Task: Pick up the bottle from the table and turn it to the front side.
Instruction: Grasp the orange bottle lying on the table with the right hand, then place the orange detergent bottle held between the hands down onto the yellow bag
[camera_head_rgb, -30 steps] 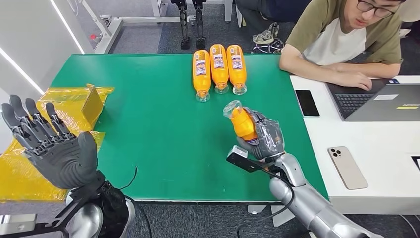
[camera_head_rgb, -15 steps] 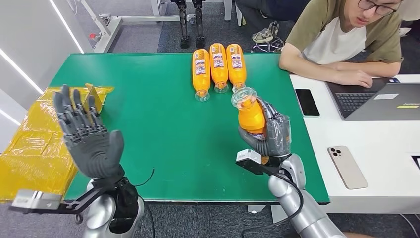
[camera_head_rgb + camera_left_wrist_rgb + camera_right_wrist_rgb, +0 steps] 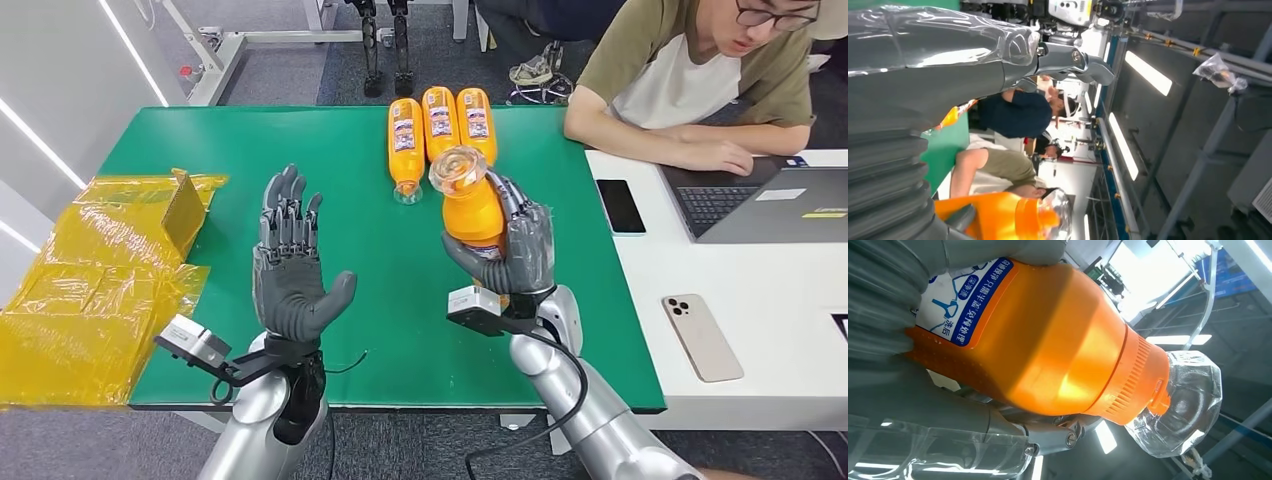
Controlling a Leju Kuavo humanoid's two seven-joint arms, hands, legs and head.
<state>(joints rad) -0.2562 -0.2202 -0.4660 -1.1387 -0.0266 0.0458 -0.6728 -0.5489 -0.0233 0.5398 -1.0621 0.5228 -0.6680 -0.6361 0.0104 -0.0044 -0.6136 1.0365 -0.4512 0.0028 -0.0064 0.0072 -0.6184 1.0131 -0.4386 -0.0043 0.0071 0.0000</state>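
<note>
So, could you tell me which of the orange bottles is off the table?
The bottle gripped in the right hand, cap up. The other three bottles lie side by side on the green table.

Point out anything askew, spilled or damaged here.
Nothing stands out. The right hand holds an orange bottle upright, cap on; three more bottles lie in a neat row. The left hand is raised, holding nothing.

The right hand [image 3: 507,248], just right of centre in the head view, is raised upright on its silver forearm with fingers wrapped around the bottle [image 3: 470,205], cap end up. The left hand [image 3: 292,272] stands left of centre, palm turned toward the head camera, fingers straight and slightly apart, thumb out, holding nothing. Both forearms rise from the bottom edge.
</note>
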